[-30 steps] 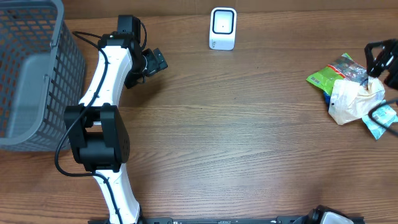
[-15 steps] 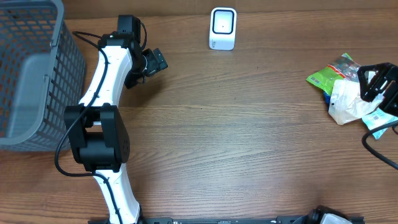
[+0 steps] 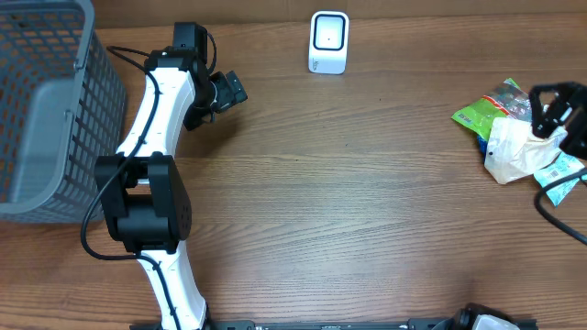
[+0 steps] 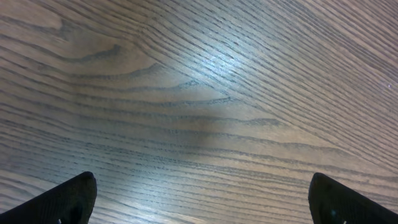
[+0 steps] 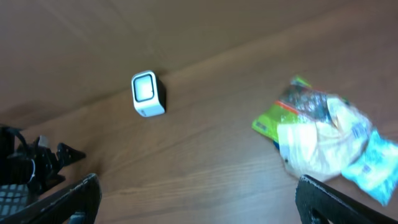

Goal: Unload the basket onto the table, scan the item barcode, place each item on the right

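Fingers (image 5: 339, 200) wide, right gripper (image 3: 548, 110) shifted over packets (image 3: 509, 148).

1. Green packet (image 3: 484, 110) at the counter's right edge: there is coloured print on it, but it is too small and blurred to read.
2. White bag (image 3: 515, 151) and pale blue packet (image 3: 561, 172) beside it: dark specks of print, and no word or number comes clear.
3. Scanner (image 3: 328, 41) at the back: a plain pale window, with no brand or sign legible.
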